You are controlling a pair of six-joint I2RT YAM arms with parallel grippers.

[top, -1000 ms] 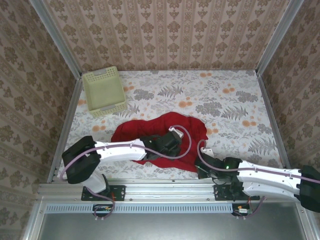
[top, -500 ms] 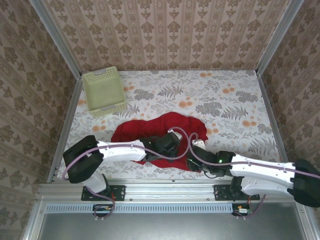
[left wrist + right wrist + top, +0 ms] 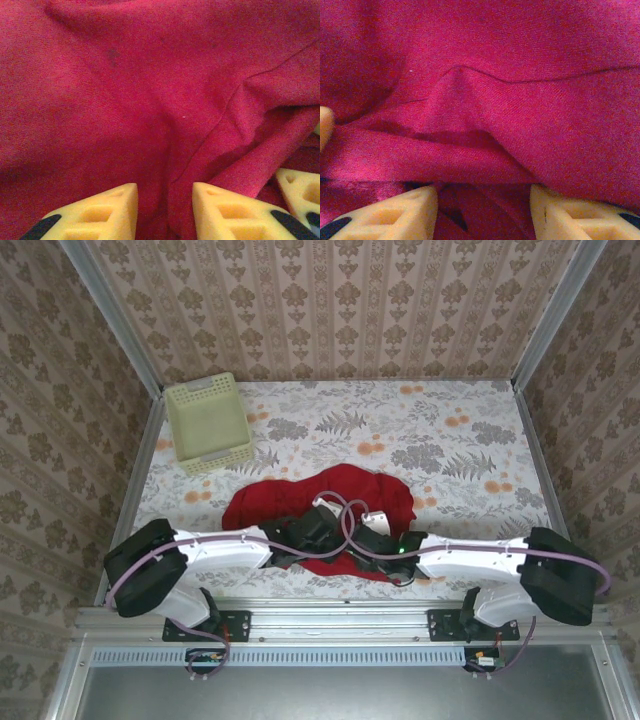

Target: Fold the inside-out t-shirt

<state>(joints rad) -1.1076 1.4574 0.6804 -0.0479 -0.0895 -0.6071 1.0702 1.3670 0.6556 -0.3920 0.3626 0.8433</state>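
Up top, the external camera hangs above and behind the arm bases [image 3: 205, 625], well back, looking down over the whole table [image 3: 480, 440]. Both wrist cameras are right down close on the inside-out t-shirt [image 3: 150, 100], facing its wrinkled cloth. Its near part, low in the top view, is the ground all three share.

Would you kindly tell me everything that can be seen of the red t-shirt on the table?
The t-shirt is plain red, soft knit cloth with no print in sight. It lies crumpled in a wrinkled heap on the flower-patterned table, near the front edge, apart from the basket. Folds and a stitched seam cross it up close. The left gripper and right gripper both rest on it, jaws apart, cloth between them.
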